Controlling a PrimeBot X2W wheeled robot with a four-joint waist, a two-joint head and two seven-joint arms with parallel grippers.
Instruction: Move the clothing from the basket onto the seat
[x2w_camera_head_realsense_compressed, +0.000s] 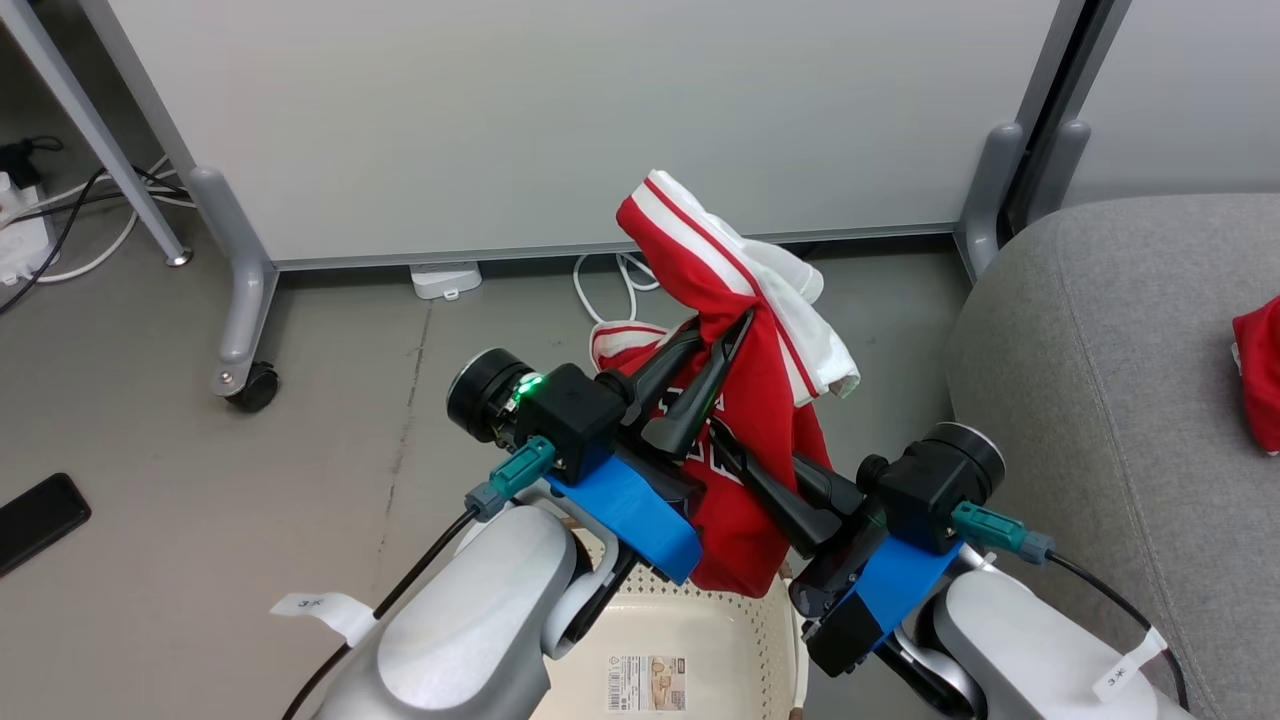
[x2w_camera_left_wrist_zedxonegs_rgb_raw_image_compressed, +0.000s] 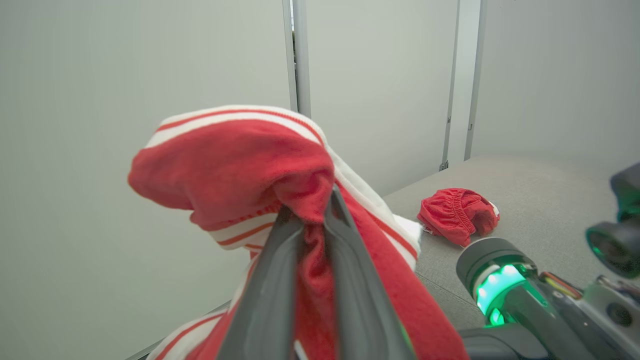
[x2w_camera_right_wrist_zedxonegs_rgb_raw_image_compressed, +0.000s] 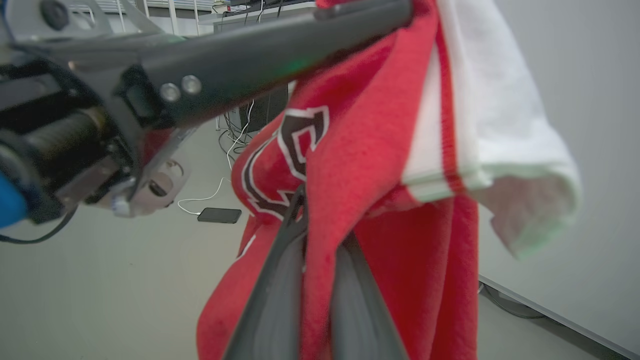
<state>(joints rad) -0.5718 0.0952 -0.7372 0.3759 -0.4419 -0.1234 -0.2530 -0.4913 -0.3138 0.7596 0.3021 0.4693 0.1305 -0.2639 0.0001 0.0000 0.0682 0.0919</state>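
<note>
Both pincers are clamped on the jersey (x2w_camera_head_realsense_compressed: 770, 400), which hangs in the air over the basket (x2w_camera_head_realsense_compressed: 776, 640). The left pincer (x2w_camera_head_realsense_compressed: 722, 325) pinches a fold near the top of the garment, under the white-and-red striped trim. The right pincer (x2w_camera_head_realsense_compressed: 722, 440) has its fingers pressed together on the cloth lower down, by the black-and-white lettering. The jersey's lowest edge hangs just above the basket's far rim, and a printed sticker (x2w_camera_head_realsense_compressed: 648, 683) shows on the basket's bottom. Off to the right, the shorts (x2w_camera_head_realsense_compressed: 1262, 375) lie crumpled on the seat (x2w_camera_head_realsense_compressed: 1100, 380), set back from its rounded corner. A dark phone (x2w_camera_head_realsense_compressed: 40, 520) lies on the floor (x2w_camera_head_realsense_compressed: 330, 450) to the left. Farther off stands a pale partition (x2w_camera_head_realsense_compressed: 560, 120).
</note>
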